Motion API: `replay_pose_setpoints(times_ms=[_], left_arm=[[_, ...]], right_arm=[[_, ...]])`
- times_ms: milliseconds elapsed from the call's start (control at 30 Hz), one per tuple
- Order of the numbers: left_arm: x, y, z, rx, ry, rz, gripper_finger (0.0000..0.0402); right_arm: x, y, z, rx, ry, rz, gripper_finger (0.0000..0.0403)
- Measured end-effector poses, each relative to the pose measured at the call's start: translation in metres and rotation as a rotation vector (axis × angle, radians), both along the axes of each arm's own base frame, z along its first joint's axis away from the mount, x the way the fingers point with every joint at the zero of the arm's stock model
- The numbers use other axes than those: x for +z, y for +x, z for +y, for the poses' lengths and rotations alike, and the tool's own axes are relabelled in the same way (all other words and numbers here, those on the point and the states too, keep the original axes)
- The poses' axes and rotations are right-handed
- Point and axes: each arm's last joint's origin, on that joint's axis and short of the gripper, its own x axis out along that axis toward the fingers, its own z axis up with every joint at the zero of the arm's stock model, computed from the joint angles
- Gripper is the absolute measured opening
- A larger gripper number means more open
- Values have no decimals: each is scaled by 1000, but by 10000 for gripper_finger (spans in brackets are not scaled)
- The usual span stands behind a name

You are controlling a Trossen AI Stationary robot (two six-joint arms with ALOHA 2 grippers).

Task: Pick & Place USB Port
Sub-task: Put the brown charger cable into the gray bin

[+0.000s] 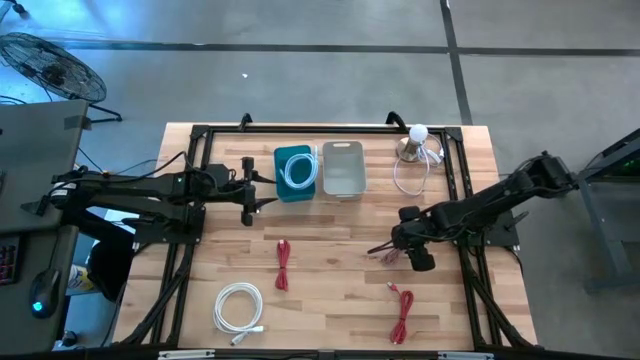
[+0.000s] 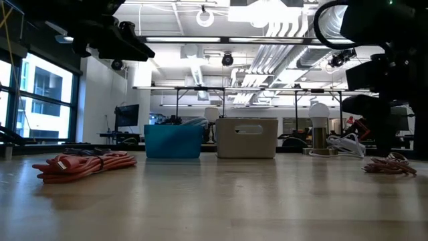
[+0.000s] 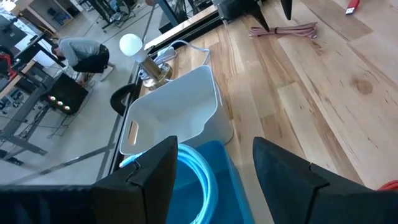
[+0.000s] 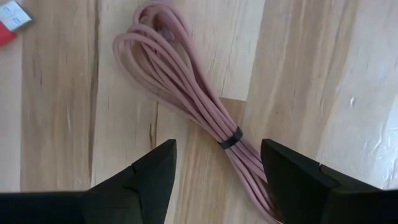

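A pink USB cable bundle (image 4: pixel 198 106), bound by a black tie (image 4: pixel 231 139), lies flat on the wooden table (image 1: pixel 330 300); it also shows in the high view (image 1: pixel 384 256) and the low view (image 2: pixel 389 166). My right gripper (image 4: pixel 217 150) is open above it, one finger on each side of the bundle near the tie, touching nothing that I can see. My left gripper (image 3: pixel 214 152) is open and hovers beside the blue bin (image 1: pixel 295 172), which holds a coiled white cable (image 3: pixel 199 180). A grey bin (image 1: pixel 343 167) stands next to the blue one.
Two red cable bundles (image 1: pixel 283 265) (image 1: pixel 402 316) and a white coiled cable (image 1: pixel 238 306) lie on the near half of the table. A lamp with a white bulb (image 1: pixel 418 140) and its cord stands at the far right. A red connector (image 4: pixel 12 22) lies close to the pink bundle.
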Motion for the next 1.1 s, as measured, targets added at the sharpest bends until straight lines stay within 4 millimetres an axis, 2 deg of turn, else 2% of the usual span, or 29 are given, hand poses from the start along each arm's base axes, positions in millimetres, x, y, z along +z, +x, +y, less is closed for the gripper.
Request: replay_pose_setpoints(times_ms=[200,367,467,600,633,1100], left_arm=[[0,0,0,0,0,0,204],[0,0,0,-8,-7,-1,204],[0,0,0,-12,-13,-2,204],[0,0,-1,-31,-23,-3,204],[0,0,-1,-34,-27,-4,204],[0,1,-2,-54,-46,-12,204]], right_arm=[[-8,4,1,7,-3,23,222],[-19,10,1,16,-13,57,189],[-22,12,-1,3,-17,75,141],[-21,13,-3,-8,-21,56,36],[-21,13,-4,-9,-21,50,21],[7,12,6,-88,-40,-202,10]])
